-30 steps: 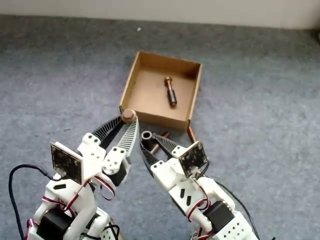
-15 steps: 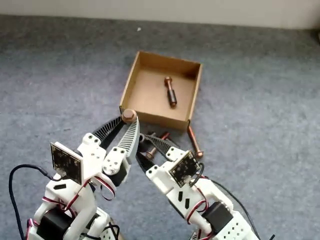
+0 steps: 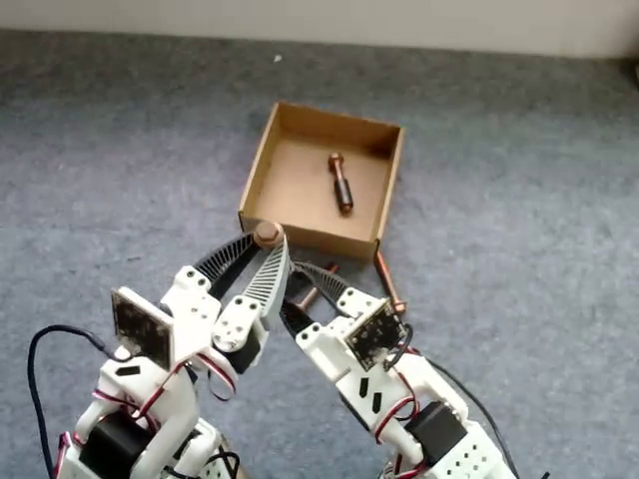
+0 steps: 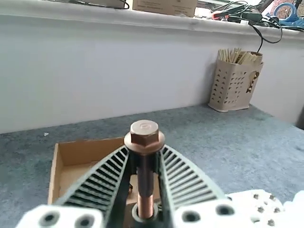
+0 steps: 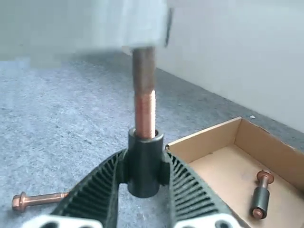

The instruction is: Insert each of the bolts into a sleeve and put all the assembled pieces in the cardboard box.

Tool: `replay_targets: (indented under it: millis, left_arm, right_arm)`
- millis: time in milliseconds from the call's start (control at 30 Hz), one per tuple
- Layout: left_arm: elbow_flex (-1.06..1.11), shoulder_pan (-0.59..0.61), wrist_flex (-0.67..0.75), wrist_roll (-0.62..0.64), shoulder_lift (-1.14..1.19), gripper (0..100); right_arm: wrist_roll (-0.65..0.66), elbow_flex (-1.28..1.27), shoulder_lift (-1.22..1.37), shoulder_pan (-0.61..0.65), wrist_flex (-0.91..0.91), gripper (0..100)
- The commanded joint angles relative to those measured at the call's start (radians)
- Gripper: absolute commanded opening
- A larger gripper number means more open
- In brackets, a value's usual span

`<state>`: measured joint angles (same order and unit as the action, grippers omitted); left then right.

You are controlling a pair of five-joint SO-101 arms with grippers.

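Beside the cardboard box (image 3: 257, 168), the held bolt (image 5: 144, 108) stands in the sleeve (image 5: 144, 165).

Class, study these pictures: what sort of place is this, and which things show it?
Probably a hobby workshop or lab: grey carpet, a ledge strewn with cables, and a perforated holder of wooden sticks.

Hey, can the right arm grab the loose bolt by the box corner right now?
Probably not yet: the right gripper is shut on the sleeve, with the held bolt entering it. The loose bolt lies on open carpet beside that arm.
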<state>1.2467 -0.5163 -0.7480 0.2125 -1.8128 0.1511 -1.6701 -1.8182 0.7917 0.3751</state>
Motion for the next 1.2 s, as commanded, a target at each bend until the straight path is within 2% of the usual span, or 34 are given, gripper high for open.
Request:
replay_targets:
  millis: [0, 367, 500, 667, 967, 1167]
  left_arm:
    - [-0.007, -0.019, 0.014, -0.014, -0.005, 1]
    - [0.027, -0.019, 0.015, -0.025, -0.002, 1]
    - [0.048, -0.021, 0.015, -0.087, -0.002, 1]
    - [0.079, -0.021, 0.014, -0.091, -0.002, 1]
    - [0.104, 0.024, 0.005, -0.091, -0.002, 11]
    - [0.051, 0.035, -0.106, -0.091, -0.002, 17]
  right_arm:
    - [0.005, -0.114, -0.018, -0.030, -0.036, 0.5]
    - [0.005, -0.114, -0.018, -0.030, -0.035, 0.5]
    - [0.005, -0.114, -0.018, -0.030, -0.035, 0.5]
    - [0.005, -0.114, -0.018, -0.033, -0.035, 0.5]
    - [0.005, -0.116, -0.018, -0.038, -0.035, 0.5]
    - [0.005, -0.116, -0.018, -0.038, -0.033, 0.5]
